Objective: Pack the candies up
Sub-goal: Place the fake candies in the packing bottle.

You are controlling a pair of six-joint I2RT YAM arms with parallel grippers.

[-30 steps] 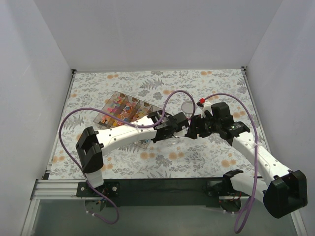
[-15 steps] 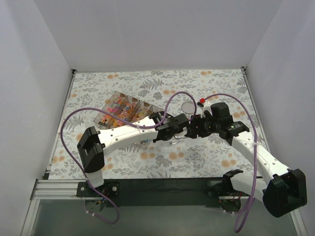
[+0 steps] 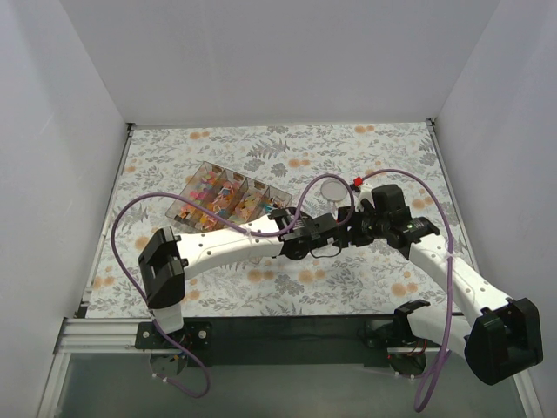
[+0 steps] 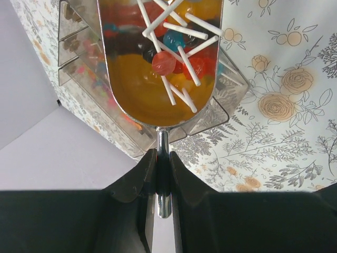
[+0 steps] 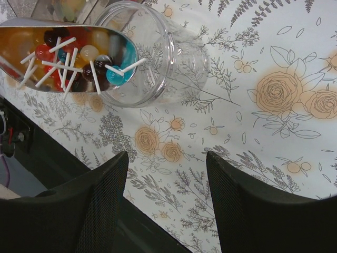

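Your left arm (image 3: pixel 218 248) reaches from its base at the lower left of the top view in a long diagonal to the middle of the frame, passing in front of the clear box (image 4: pixel 79 58), whose compartments hold mixed-colour sweets. Your left pincer (image 4: pixel 162 174) is clamped on the thin handle of the metal scoop (image 4: pixel 134 89), which points away from the wrist and sits above a corner of the box. The candies (image 4: pixel 164 62) lie heaped in the scoop's bowl: small round sweets in red, blue, orange, yellow and dark shades, each on a white stick, the sticks crossing one another. In the right wrist view the loaded scoop sits at the upper left, its tip at the open mouth of the clear jar (image 5: pixel 179 58) on the flowered counter (image 5: pixel 274 137). Your right pincer (image 5: pixel 167 155) stands with its jaws apart just short of the jar, only the cloth showing between them. Your right arm (image 3: pixel 452 270) bends in from the lower right.
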